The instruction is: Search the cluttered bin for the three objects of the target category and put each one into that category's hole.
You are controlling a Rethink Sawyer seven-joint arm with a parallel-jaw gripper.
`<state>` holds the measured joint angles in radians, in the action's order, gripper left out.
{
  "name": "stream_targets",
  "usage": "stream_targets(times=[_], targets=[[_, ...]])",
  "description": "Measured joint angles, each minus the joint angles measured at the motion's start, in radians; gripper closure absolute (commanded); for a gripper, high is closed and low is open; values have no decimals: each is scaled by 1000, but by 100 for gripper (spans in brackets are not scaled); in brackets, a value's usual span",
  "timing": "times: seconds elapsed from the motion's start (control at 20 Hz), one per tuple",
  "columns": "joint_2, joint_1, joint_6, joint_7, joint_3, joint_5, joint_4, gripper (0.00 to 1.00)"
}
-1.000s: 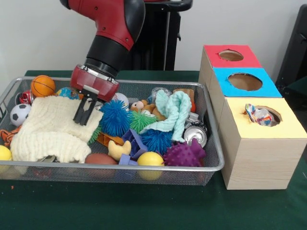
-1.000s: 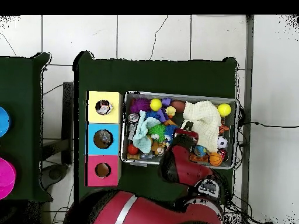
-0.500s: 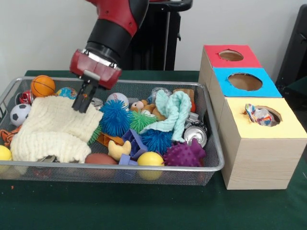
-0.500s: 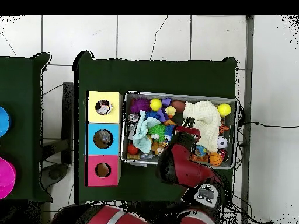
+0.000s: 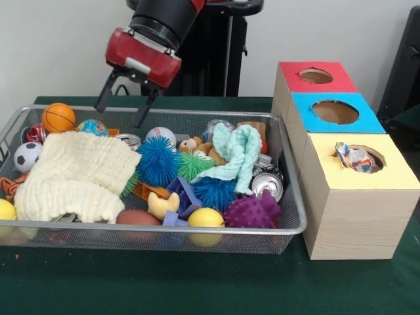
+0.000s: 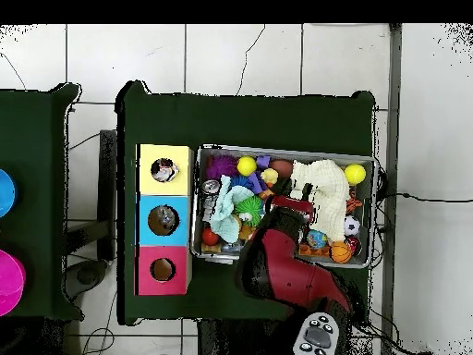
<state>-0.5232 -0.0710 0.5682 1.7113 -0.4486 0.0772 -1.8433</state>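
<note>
Bin (image 5: 294,216) rim below spread pincer (image 5: 123,108)

The bin (image 5: 289,216) holds two cloths: one cream cloth (image 5: 72,174) at its left end and one mint cloth (image 5: 239,154) toward the right end. There are five spiky balls: two blue (image 5: 157,159) (image 5: 213,191), two green (image 5: 191,165), one purple (image 5: 251,211). Two smooth yellow balls (image 5: 206,218) (image 5: 6,210) lie along the front edge. One basketball (image 5: 58,117) and one soccer ball (image 5: 26,156) sit at the left end. One can (image 5: 267,184) lies by the right end. Beside the bin stand three boxes: red (image 5: 315,75), blue (image 5: 335,111), yellow (image 5: 357,177).
</note>
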Motion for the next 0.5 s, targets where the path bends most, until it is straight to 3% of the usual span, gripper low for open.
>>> stream_targets(times=[0.5], targets=[[-13, -160, -5, 0, 30, 27, -17, 0]])
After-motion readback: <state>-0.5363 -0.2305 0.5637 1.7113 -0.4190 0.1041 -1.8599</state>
